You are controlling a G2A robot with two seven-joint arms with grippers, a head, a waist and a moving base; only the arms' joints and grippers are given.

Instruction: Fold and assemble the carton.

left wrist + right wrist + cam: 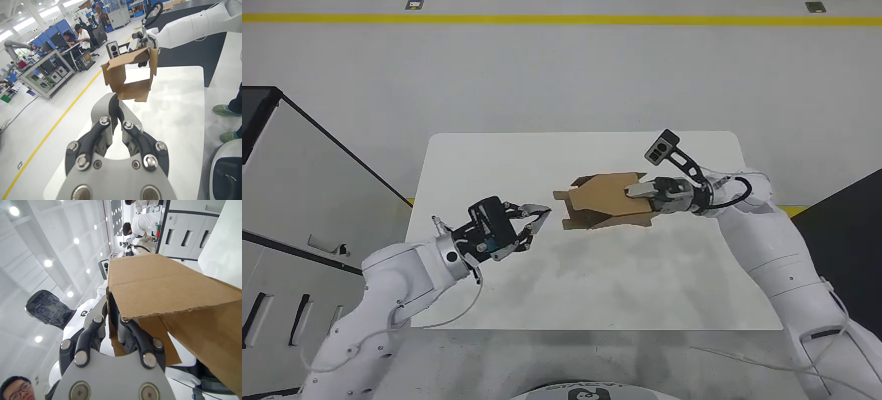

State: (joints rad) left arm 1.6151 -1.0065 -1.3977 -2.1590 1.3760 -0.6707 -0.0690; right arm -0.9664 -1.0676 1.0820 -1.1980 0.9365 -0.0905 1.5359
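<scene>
The right pincer (113,315) is clamped on one wall of the carton (160,291), with the cardboard between its jaws, at the carton's 3 o'clock end in the top view. By this grip the carton is held clear above the table (642,290), slightly toward 1 o'clock of its centre, presumably so that the flaps (140,97) are free for folding. The carton is opened into a square tube. Both ends are unclosed, the flaps are spread, and nothing is contained in it. The left pincer (115,102) is closed on nothing. It is positioned near the carton's 9 o'clock end, apart from it, probably so that a flap can be pushed inward.
</scene>
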